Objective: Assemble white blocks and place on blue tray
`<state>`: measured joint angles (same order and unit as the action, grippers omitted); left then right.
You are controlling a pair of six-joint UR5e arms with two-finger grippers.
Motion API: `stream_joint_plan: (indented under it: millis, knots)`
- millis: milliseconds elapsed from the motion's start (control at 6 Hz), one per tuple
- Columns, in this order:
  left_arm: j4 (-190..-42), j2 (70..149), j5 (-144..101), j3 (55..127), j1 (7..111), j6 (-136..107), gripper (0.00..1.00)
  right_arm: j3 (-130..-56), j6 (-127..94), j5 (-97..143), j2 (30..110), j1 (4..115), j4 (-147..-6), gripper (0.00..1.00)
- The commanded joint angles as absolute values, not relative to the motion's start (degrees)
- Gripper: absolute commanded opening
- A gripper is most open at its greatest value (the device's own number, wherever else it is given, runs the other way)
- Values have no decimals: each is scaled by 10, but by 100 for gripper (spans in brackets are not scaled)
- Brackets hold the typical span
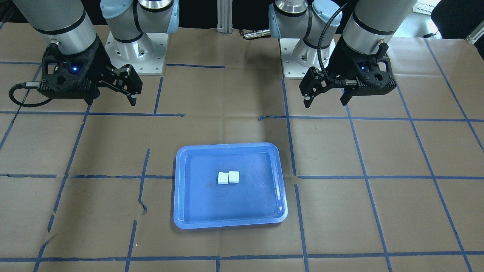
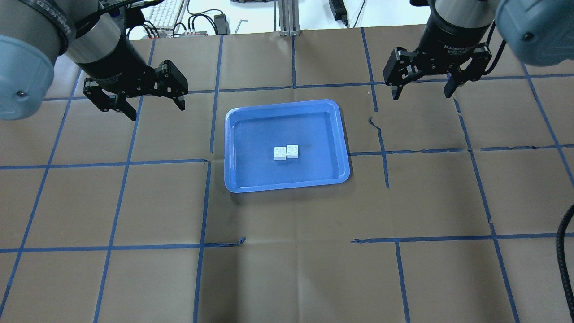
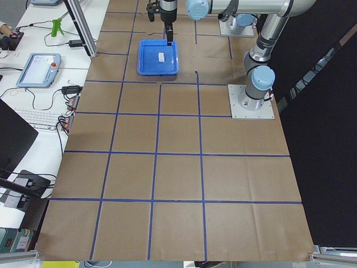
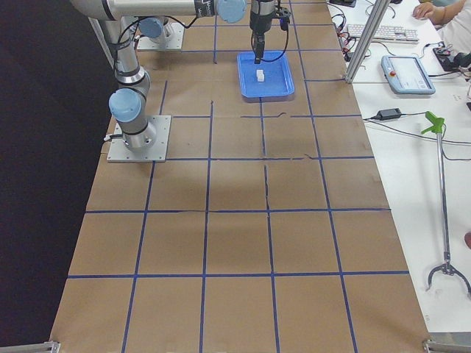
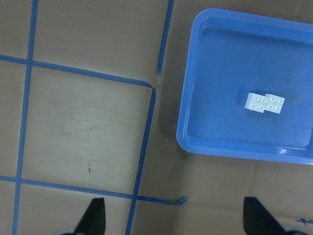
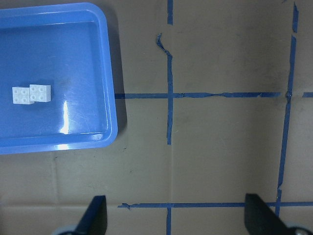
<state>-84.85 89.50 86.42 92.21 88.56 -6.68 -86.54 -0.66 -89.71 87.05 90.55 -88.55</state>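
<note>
Two white blocks lie touching, side by side and slightly offset, near the middle of the blue tray. I cannot tell whether they are locked together. They also show in the front view, the left wrist view and the right wrist view. My left gripper is open and empty, raised above the table to the left of the tray. My right gripper is open and empty, raised to the right of the tray. Neither gripper touches anything.
The table is covered in brown paper with a blue tape grid. The arm bases stand at the robot's side. A keyboard and cables lie beyond the far edge. Torn tape sits right of the tray.
</note>
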Motion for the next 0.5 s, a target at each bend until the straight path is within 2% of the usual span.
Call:
stream_joint_plan:
  millis: [0,333]
  knots:
    - [-824,898,867,925,885,-64,100,-866,-9,-898,871,905,-887,100]
    - [-824,898,867,926,885,-62,100,-867,-9,-898,871,905,-887,100]
